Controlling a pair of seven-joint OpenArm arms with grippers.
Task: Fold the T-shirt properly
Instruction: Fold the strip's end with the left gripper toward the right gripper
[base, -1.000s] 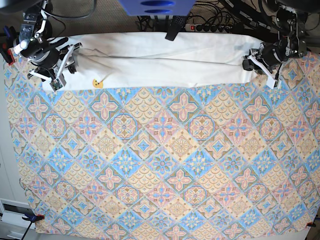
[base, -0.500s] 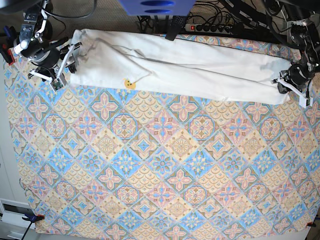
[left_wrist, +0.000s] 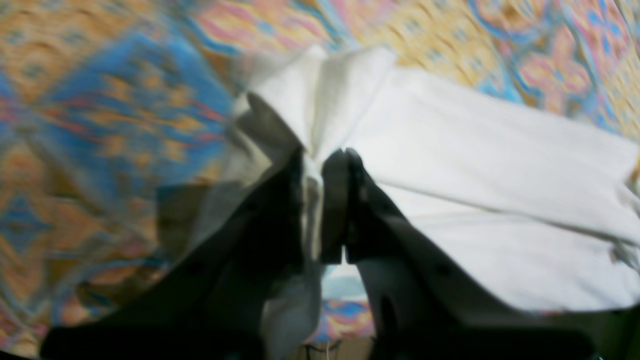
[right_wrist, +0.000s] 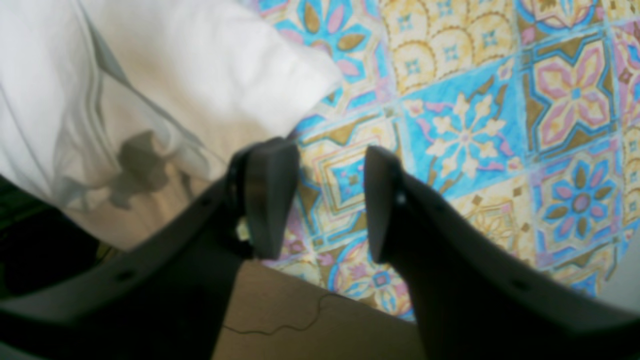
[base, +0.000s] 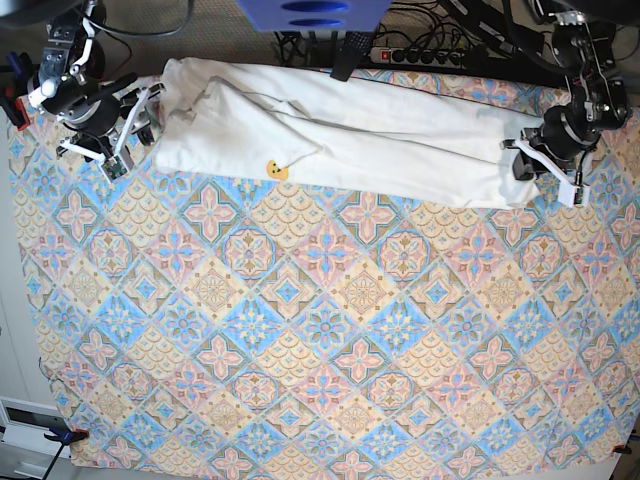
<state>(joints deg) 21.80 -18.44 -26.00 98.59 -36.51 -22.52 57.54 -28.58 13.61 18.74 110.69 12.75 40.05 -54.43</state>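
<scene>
The T-shirt lies as a long white band across the twelve o'clock edge of the patterned tablecloth, running from ten o'clock to two o'clock, a small yellow-orange spot of print peeking out on its near edge. By my reading it is gathered lengthwise, but no neat folded packet yet: the crosswise folds look to be ahead. The left gripper, at two o'clock, is clamped hard on a bunched end of the shirt, fabric pinched between its jaws. The right gripper, at ten o'clock, stands parted with only tablecloth between its jaws, the cloth just beside it. Against half a second ago, the left-gripper end has swung back up and inward, shortening the band.
</scene>
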